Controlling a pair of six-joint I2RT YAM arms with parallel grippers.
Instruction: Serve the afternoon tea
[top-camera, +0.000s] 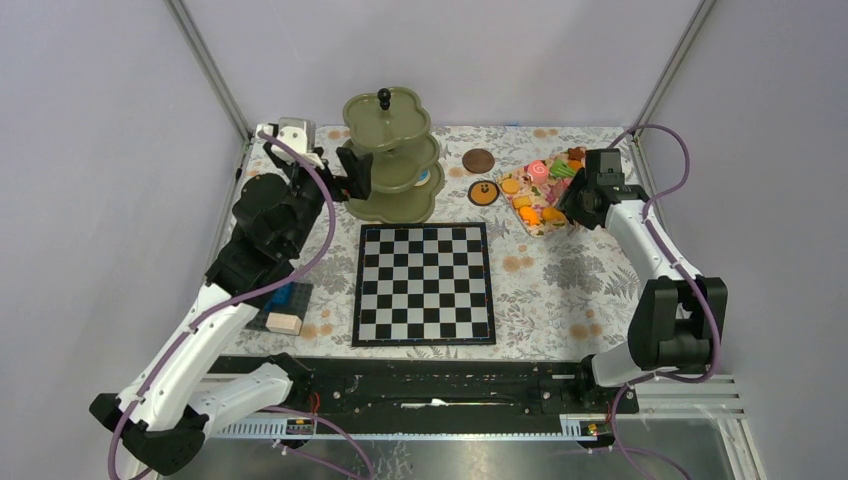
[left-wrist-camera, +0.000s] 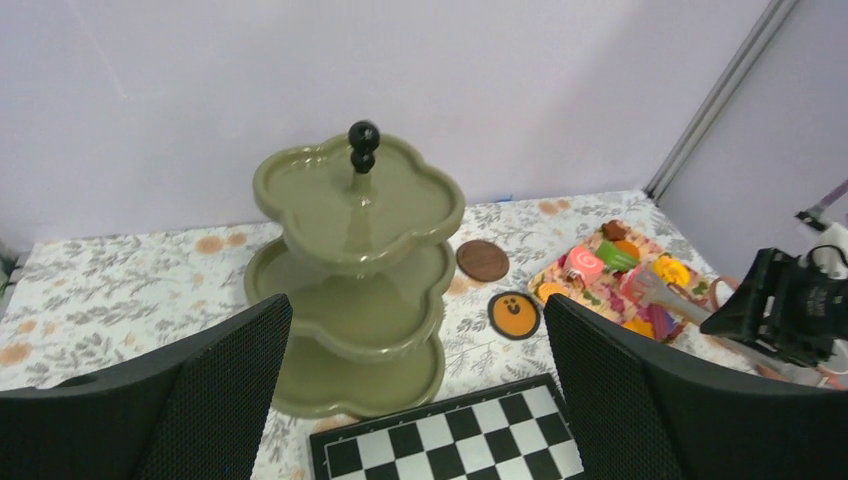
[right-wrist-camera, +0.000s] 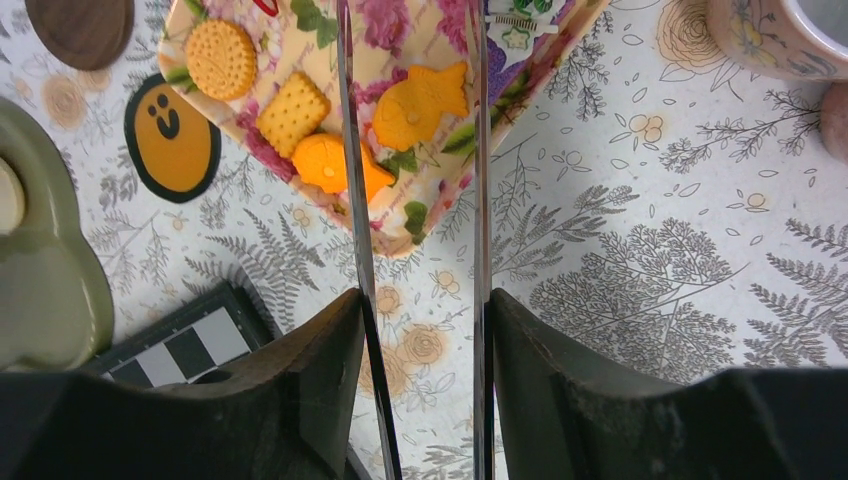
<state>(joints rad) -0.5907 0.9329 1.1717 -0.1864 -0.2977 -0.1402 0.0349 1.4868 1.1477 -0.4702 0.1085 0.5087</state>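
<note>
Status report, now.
Left fingers open, empty, facing the stand. Right fingers shut on tongs, blades apart over the pastry tray. Nothing blocking the tray.

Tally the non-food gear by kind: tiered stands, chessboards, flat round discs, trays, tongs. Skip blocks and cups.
Tiered stand: 1
Chessboard: 1
Flat round discs: 2, a brown disc and an orange face disc
Floral tray: 1
Metal tongs: 1, held in the right claw
Total: 6
</note>
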